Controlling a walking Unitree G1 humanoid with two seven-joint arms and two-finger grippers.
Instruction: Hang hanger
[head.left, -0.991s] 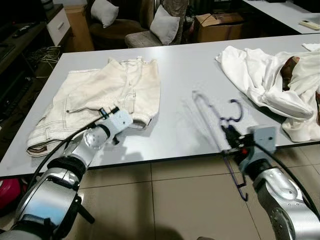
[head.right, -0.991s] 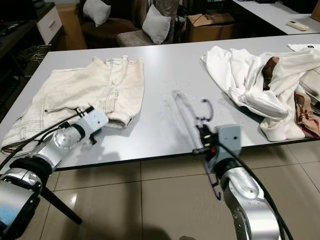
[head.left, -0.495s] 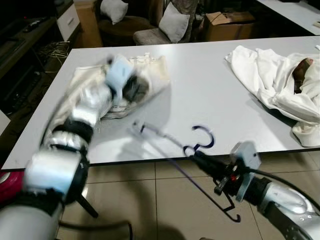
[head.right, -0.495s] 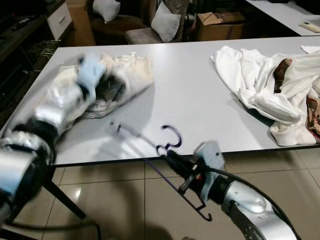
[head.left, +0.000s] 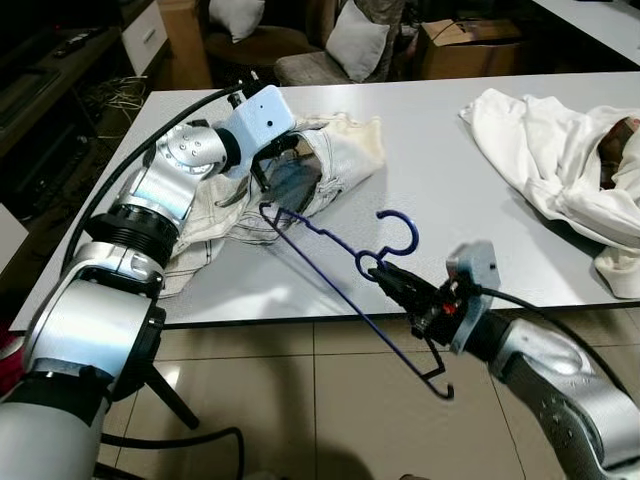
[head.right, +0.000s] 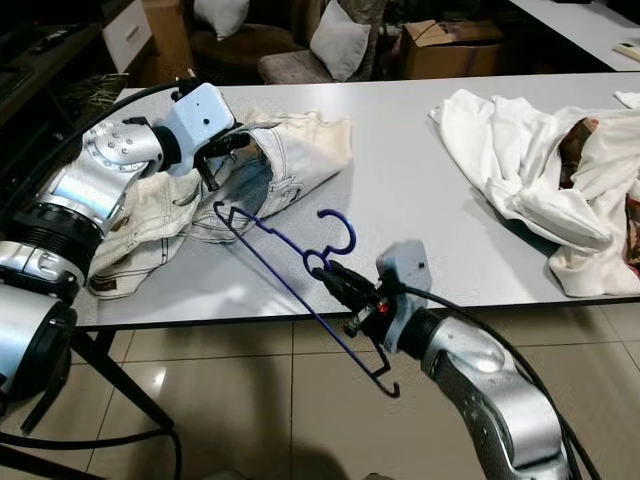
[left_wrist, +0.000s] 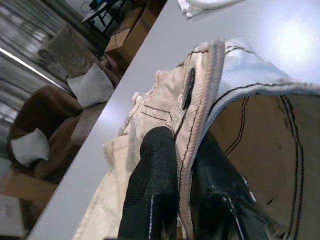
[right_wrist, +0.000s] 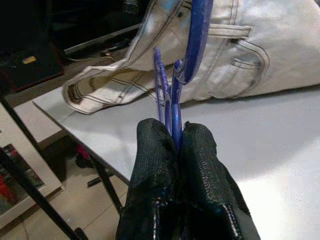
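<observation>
Right pincer (head.left: 388, 281) clenched on blue hanger (head.left: 330, 245) at neck below hook, hanger held tilted over front edge of grey tabletop (head.left: 430, 190). Left pincer (head.left: 262, 172) pinching waistband of cream shorts (head.left: 330, 160), lifted open just beside hanger's far tip. White clothes (head.left: 555, 165) piled well apart, right.

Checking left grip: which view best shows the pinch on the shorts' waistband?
Left wrist view: the left gripper is shut on the waistband, seam between its fingers. Eye views show the shorts lifted, contact hidden.
</observation>
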